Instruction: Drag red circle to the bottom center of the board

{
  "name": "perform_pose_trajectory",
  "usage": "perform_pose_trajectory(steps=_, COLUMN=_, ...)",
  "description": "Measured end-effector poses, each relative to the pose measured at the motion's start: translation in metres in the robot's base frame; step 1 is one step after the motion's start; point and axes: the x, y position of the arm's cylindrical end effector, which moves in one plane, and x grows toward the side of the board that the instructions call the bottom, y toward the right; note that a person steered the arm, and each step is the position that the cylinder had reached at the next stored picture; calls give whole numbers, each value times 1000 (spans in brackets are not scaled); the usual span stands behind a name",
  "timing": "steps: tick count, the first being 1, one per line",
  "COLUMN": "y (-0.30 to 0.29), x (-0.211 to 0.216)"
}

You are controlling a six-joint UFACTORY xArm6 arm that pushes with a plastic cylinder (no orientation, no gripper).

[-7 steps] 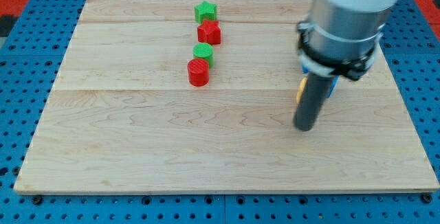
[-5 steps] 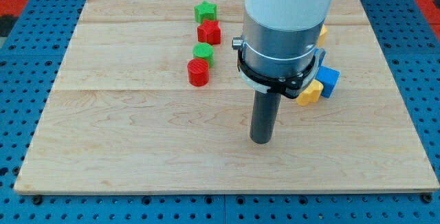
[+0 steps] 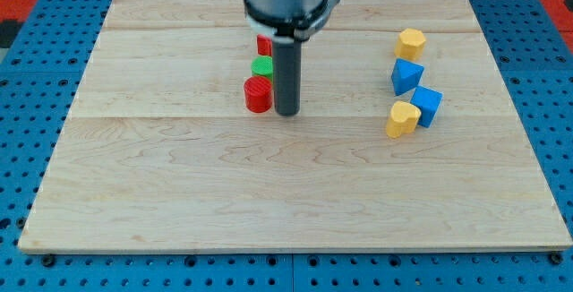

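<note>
So the red circle, a short red plastic cylinder [image 3: 258, 95], sits left of centre in the upper half of the pale wooden board [image 3: 179, 193], nowhere near the bottom centre. Basically nothing of the actual drag is done as far as I can judge; the whole trip toward 6 o'clock is left.

My tip [image 3: 286, 112] is down on the wood just beside the red circle, at its 3 o'clock. Can't tell if it's touching or a hair apart. There's no pincer on this rig, just a straight dark rod, so nothing to open or clench.

At the red circle's 12 o'clock a green round block [image 3: 262, 66] looks to be touching it, and beyond that a red block [image 3: 263, 45] peeks out, mostly hidden by the arm.

Over at 3 o'clock, well apart: a yellow block [image 3: 410, 42], two blue blocks [image 3: 406, 76] [image 3: 427, 105] and a yellow heart-ish block [image 3: 402, 119].

My guess: the tip needs to get round to 12 o'clock of the circle to push it down, and the green one is in the way.
</note>
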Motion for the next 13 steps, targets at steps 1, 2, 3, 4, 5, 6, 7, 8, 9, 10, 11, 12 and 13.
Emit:
perform_pose_trajectory(steps=1, y=-68, x=-6)
perform_pose_trajectory(steps=2, y=-145, x=-1)
perform_pose_trajectory(steps=3, y=-159, x=-38)
perform_pose_trajectory(steps=4, y=-194, x=-40)
perform_pose_trajectory(steps=5, y=-225, x=-40)
perform_pose_trajectory(steps=6, y=-226, x=-40)
perform_pose_trajectory(steps=7, y=-236, x=-28)
perform_pose_trajectory(steps=8, y=-239, x=-26)
perform_pose_trajectory(steps=9, y=-239, x=-28)
perform_pose_trajectory(steps=10, y=-300, x=-72)
perform_pose_trajectory(steps=11, y=-249, x=-16)
perform_pose_trajectory(steps=12, y=-238, x=7)
perform_pose_trajectory(steps=13, y=-252, x=-18)
